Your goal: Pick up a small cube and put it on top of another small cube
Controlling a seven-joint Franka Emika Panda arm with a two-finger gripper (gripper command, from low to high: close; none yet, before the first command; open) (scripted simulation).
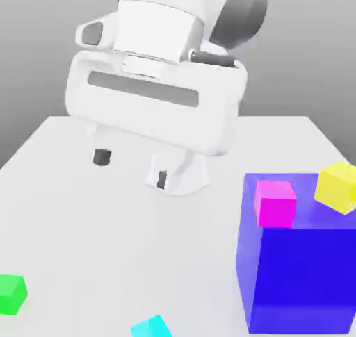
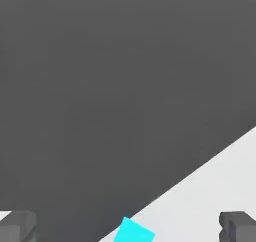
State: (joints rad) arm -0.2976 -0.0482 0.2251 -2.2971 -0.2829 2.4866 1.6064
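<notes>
On the blue block (image 1: 299, 273), magenta (image 1: 276, 203) and yellow cubes (image 1: 338, 187) sit.

In the exterior view, the robot arm (image 1: 161, 16) is cut off by the frame at twelve o'clock. The green cube (image 1: 11, 294) is cropped at its outer side by the edge toward eight o'clock, and the lower part of the cyan cube (image 1: 152, 327) is cut away at six o'clock. The large blue block (image 1: 302, 280) is clipped by the edge toward four o'clock, and part of its top is hidden beneath the magenta cube (image 1: 275, 204) and the yellow cube (image 1: 338, 187). In the hand view, the cyan cube is cropped by the frame.
</notes>
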